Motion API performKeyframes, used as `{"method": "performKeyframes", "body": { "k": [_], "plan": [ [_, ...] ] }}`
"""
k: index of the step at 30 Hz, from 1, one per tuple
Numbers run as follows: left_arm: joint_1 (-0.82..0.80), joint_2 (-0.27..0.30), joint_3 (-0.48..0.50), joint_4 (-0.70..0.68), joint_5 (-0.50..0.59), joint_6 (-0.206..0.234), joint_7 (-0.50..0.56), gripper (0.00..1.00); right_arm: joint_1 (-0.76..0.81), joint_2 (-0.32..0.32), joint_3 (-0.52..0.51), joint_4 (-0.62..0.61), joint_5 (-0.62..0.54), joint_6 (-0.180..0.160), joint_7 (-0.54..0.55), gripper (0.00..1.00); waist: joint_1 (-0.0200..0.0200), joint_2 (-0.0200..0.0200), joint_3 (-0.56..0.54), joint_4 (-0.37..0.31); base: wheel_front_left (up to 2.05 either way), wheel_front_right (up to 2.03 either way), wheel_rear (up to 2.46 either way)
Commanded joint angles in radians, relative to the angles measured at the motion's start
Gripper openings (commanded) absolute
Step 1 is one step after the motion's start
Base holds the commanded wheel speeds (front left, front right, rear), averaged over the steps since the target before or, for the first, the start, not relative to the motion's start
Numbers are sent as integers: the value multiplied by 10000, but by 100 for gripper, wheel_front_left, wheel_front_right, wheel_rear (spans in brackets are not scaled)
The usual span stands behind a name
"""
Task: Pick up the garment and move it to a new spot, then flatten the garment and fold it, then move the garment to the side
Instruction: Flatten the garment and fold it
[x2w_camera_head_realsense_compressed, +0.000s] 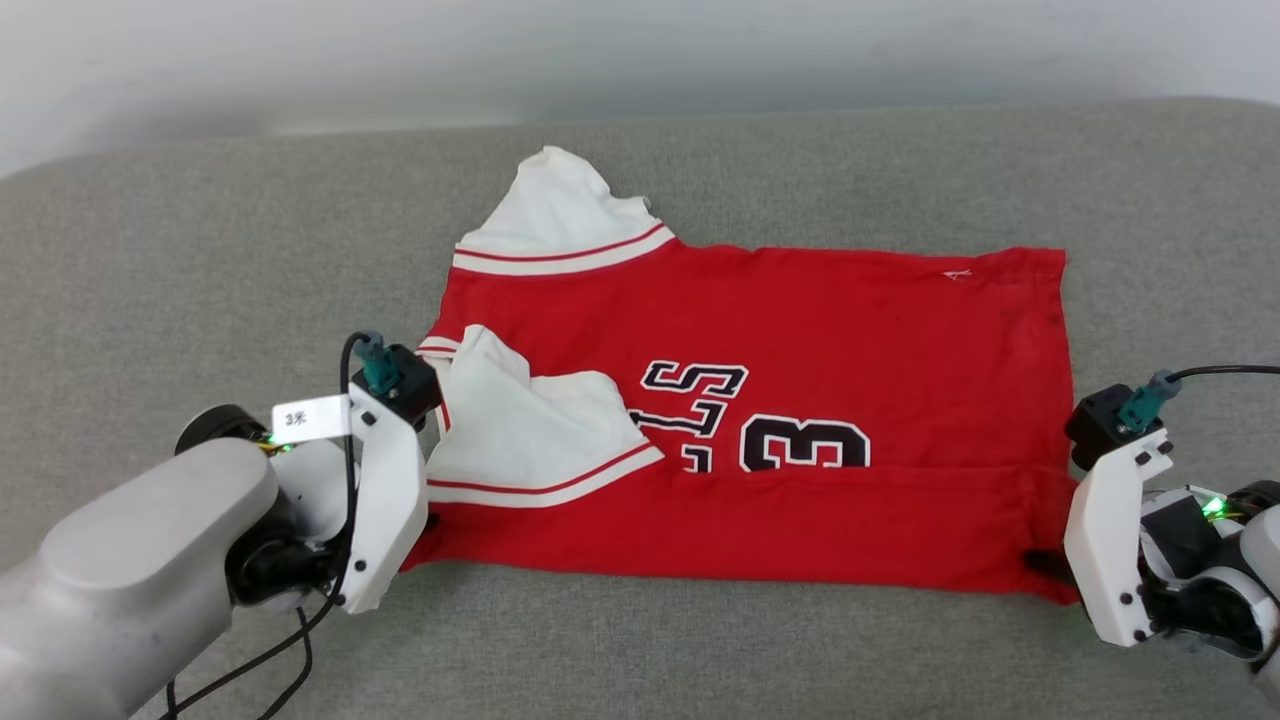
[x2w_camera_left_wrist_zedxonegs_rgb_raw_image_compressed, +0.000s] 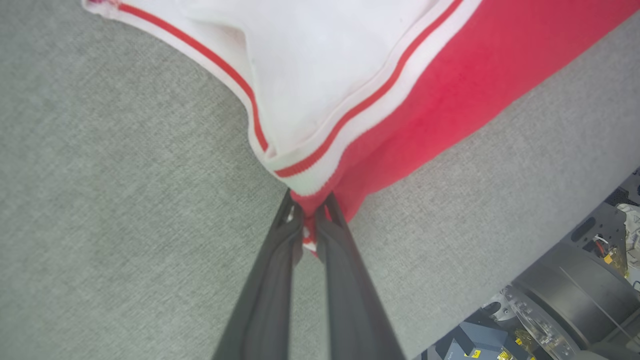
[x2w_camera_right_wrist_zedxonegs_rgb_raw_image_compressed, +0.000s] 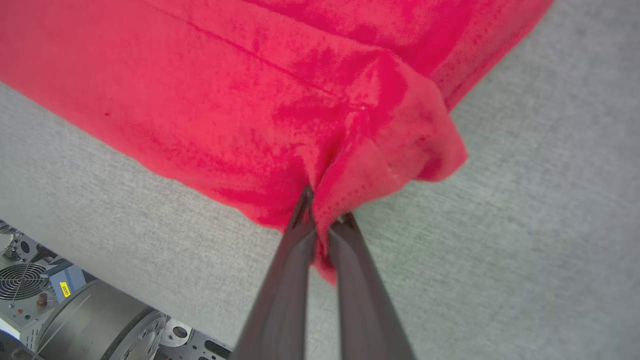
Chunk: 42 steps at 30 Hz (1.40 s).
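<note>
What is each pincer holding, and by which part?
Both hold the red jersey: the left pincer grips its near corner beside the striped sleeve trim, and the right pincer grips its near corner at the hem end.

Garment (x2w_camera_head_realsense_compressed: 820, 330): red jersey, white sleeves w/ red-white trim, black white-outlined "3" + letters on front. Spread sideways btwn both grippers, near edge folded up over front, one sleeve flopped onto chest. Sleeve-end corner pinched in left gripper (x2w_camera_left_wrist_zedxonegs_rgb_raw_image_compressed: 310, 212), hem corner in right gripper (x2w_camera_right_wrist_zedxonegs_rgb_raw_image_compressed: 325, 212).
</note>
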<state>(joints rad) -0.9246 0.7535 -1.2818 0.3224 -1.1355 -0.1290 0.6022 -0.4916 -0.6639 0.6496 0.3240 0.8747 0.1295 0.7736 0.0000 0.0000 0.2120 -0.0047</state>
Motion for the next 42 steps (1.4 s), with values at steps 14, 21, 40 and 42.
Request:
{"method": "performKeyframes", "body": {
  "k": [14,21,40,42],
  "plan": [
    [2073,994,4,-1077,-231,1,-88,0,1637,-1944,26,-1601,821,6,-598,0,0,0,-1309,72,0,0,0],
    [3044,951,7,-956,-399,1,-299,0,2572,-1747,-20,-1336,521,6,-792,0,0,0,-1245,25,0,0,0],
    [1501,1268,1216,-822,667,683,-2133,100,2390,-783,-1818,-2092,-997,10,-4709,100,0,0,-1442,-239,0,0,0],
    [1165,1155,1382,-715,899,802,-2372,100,2407,-504,-2339,-2263,-1398,9,-5373,100,0,0,-1342,-333,0,0,0]
  ]
}}
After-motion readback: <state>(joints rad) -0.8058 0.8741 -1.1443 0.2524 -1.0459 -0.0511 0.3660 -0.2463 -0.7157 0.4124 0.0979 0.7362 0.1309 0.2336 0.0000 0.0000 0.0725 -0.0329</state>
